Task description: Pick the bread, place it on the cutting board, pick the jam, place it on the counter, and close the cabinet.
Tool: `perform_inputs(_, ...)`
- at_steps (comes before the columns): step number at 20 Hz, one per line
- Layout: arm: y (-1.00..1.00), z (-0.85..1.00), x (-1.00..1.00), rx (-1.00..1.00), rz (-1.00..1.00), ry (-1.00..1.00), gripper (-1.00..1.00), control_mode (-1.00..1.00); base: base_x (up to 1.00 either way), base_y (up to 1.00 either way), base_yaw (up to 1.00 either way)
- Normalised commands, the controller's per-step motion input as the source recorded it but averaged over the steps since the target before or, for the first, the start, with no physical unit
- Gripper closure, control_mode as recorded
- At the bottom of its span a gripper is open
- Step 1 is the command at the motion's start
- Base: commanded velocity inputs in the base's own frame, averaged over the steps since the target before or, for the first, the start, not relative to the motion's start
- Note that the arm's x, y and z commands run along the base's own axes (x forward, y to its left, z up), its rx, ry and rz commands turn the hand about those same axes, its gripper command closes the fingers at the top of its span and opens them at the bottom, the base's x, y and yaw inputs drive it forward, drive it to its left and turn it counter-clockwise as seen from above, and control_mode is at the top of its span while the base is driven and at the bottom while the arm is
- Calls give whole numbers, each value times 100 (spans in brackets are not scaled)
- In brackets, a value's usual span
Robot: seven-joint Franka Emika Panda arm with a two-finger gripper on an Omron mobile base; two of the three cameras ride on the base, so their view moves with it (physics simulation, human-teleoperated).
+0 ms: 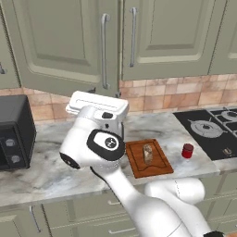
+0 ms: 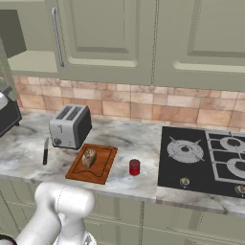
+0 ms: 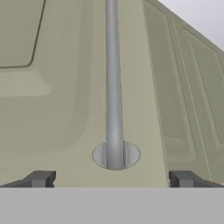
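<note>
Two items placed: bread (image 2: pixel 89 158) lies on the cutting board (image 2: pixel 102 171); jam (image 2: pixel 134 167) stands on the counter (image 2: pixel 139 139) just right of the board, apart from it
Step in hand: closing the cabinet (image 1: pixel 65 41), judged from how things lie
Door: in the right base view the cabinet's inside shows, so the left door stands well open
Handle: silver bar handle (image 3: pixel 113 83) runs lengthwise up the hand view, its round mount near the bottom
Gripper: gripper (image 3: pixel 111 179) with jaws spread wide, holding nothing
Key relation: the handle's foot sits straight ahead, centred between the two fingertips (image 3: pixel 39 178), its long axis running away from them along the door face
Next move, as a guess: press forward on the door panel beside the handle until it seats flush
Risk: fingers catching the bar instead of the panel
</note>
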Motion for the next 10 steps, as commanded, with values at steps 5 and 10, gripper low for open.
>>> perform_inputs(5, 0, 0, 48, 0, -6, 0, -100, -100, 0, 0, 0)
perform_inputs(10, 0, 0, 47, 0, -7, 0, -100, -100, 0, 0, 0)
